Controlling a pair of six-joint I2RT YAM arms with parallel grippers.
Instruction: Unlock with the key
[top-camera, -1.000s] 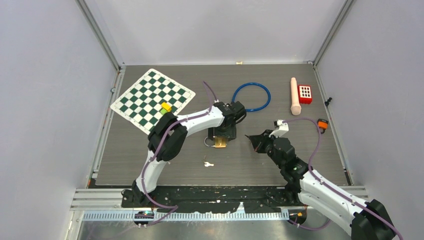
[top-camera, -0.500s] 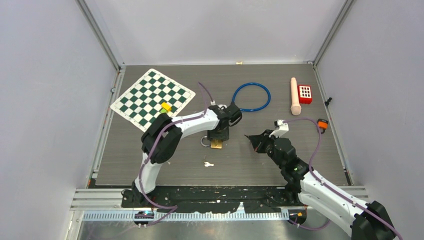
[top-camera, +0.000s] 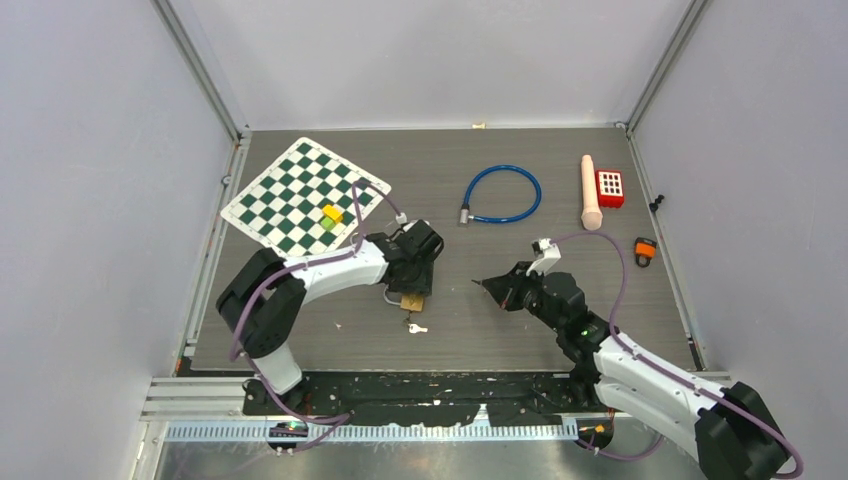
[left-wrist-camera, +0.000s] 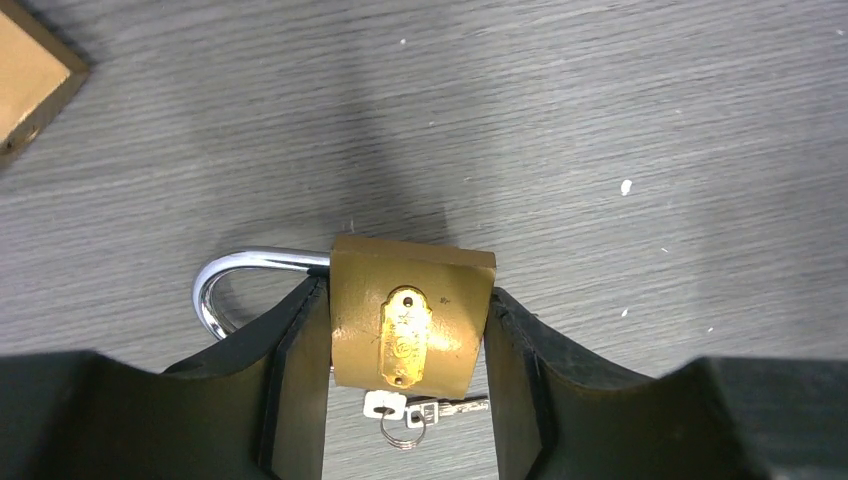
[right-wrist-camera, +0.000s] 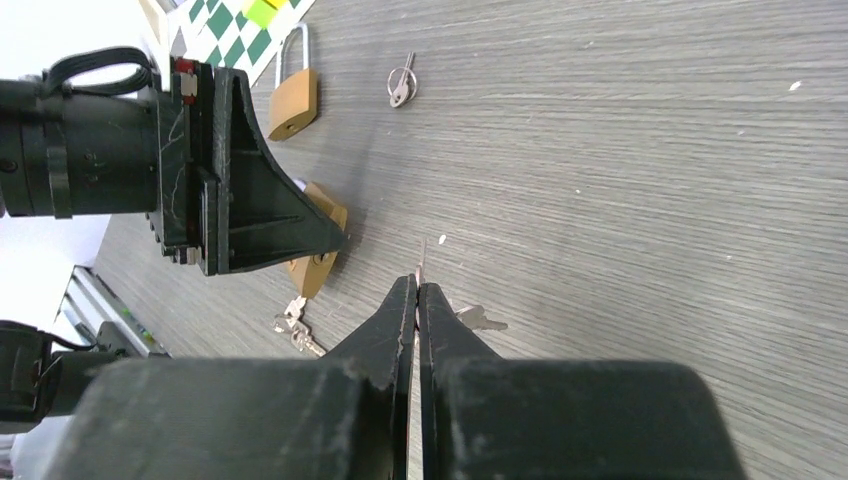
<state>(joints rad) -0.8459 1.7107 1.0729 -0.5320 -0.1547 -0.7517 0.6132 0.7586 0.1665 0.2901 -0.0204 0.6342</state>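
Evidently the left claw (left-wrist-camera: 405, 295) is closed part-way on the brass padlock (left-wrist-camera: 440, 290), a finger flat against each side. That steadies the body near the middle of the counter (left-wrist-camera: 600, 120) so it cannot slide when a key goes in. Its shackle (left-wrist-camera: 215, 290) juts left, past the finger. Spare keys (left-wrist-camera: 405, 410) lie just on its near side. The right claw (right-wrist-camera: 418, 285), pressed fully together, seems to pinch a thin key (right-wrist-camera: 421, 258) edge-on, though that is hard to confirm. Bare counter between the claws gives a straight approach from the right, and the counter's edges are well away.
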